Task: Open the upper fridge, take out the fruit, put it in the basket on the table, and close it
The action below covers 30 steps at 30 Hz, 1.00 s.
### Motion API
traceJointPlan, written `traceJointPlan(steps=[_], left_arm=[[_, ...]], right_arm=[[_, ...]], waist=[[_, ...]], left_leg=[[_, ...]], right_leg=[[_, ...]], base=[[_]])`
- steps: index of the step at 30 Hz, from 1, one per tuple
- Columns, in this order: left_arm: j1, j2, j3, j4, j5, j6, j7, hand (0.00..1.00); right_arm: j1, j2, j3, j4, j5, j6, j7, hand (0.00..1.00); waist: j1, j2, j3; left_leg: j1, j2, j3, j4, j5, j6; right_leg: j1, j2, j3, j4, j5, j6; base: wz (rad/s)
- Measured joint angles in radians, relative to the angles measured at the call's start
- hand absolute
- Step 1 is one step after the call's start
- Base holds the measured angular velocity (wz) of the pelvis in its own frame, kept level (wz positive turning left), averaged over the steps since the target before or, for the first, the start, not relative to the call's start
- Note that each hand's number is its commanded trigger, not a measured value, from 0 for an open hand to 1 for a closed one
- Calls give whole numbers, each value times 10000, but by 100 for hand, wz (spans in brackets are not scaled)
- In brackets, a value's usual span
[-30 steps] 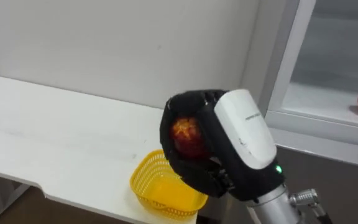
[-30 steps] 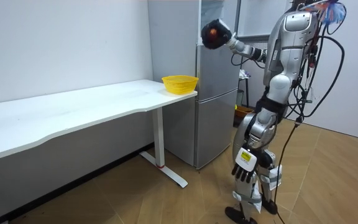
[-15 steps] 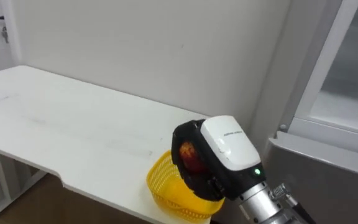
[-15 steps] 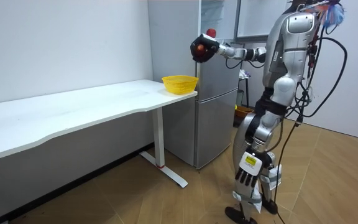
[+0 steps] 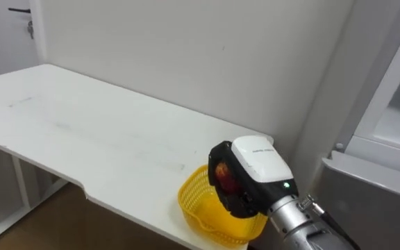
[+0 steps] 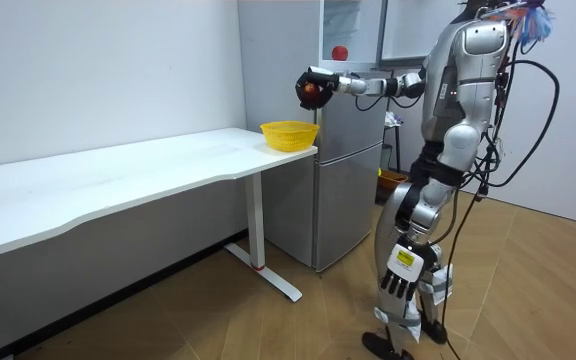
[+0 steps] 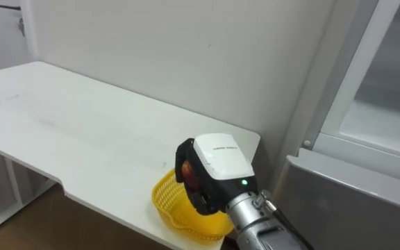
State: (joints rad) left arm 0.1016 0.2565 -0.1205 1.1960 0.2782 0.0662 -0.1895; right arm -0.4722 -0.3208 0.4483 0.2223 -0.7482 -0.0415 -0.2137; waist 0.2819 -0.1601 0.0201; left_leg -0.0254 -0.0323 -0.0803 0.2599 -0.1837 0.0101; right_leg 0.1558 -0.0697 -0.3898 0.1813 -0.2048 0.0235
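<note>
Above the yellow basket point(image 5: 203, 208), right robot hand point(image 5: 245, 177), fingers curled around a red apple point(image 5: 226, 175).

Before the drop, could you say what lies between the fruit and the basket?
Nothing: room view shows bare air between fruit in right hand and basket.

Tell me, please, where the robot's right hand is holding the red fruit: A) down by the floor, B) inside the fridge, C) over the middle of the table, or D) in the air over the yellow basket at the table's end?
D: the right hand, its fingers curled round the red fruit, is raised over the yellow basket, which stands at the end of the white table next to the fridge.
</note>
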Motion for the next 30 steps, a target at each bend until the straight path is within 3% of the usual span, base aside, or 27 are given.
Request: traceJointPlan(steps=[17, 18, 19, 20, 21, 22, 30], left_arm=[[41, -4, 244, -118, 1, 13, -174, 0], [64, 0, 292, -198, 1, 41, -170, 0], [69, 1, 291, -242, -1, 69, -166, 0], [69, -3, 290, -319, -1, 119, -164, 0], [68, -8, 288, -377, 0, 155, -164, 0], [66, -9, 289, -389, 0, 157, -164, 0], [78, -8, 289, -619, 1, 202, -144, 0]], right_arm=[[0, -27, -1, 893, 235, 108, 355, 100], [-1, -28, -2, 913, 243, 164, 426, 94], [0, -29, -3, 920, 258, 185, 437, 73], [-1, -32, -6, 931, 325, 208, 439, 33], [-1, -33, -9, 931, 350, 208, 439, 25], [-1, -33, -8, 931, 360, 208, 439, 0], [-1, -32, -9, 933, 466, 209, 500, 0]], waist=[[-1, -2, -3], [-7, 11, 1], [-20, 15, 3], [-20, 22, 2], [-20, 29, -1], [-19, 31, -2], [-11, 104, -53]], left_leg=[[-20, -3, -39, 50, 0, 0], [-37, -3, -45, 62, 0, 0], [-47, -3, -44, 70, 0, -1], [-64, -1, -40, 76, 0, -1], [-80, 0, -35, 87, 0, -1], [-85, 0, -34, 89, 0, -1], [-157, -5, -38, 139, 3, -2]], right_leg=[[13, 2, -25, 1, 0, 0], [7, 3, -35, 0, 0, 0], [1, 3, -50, 0, 0, 0], [-14, 3, -69, 0, 0, 0], [-25, 3, -79, -1, 0, 0], [-28, 3, -82, 0, 0, 0], [-63, 2, -130, 0, 0, 0]], base=[[0], [0], [0], [0], [0], [0], [0]])
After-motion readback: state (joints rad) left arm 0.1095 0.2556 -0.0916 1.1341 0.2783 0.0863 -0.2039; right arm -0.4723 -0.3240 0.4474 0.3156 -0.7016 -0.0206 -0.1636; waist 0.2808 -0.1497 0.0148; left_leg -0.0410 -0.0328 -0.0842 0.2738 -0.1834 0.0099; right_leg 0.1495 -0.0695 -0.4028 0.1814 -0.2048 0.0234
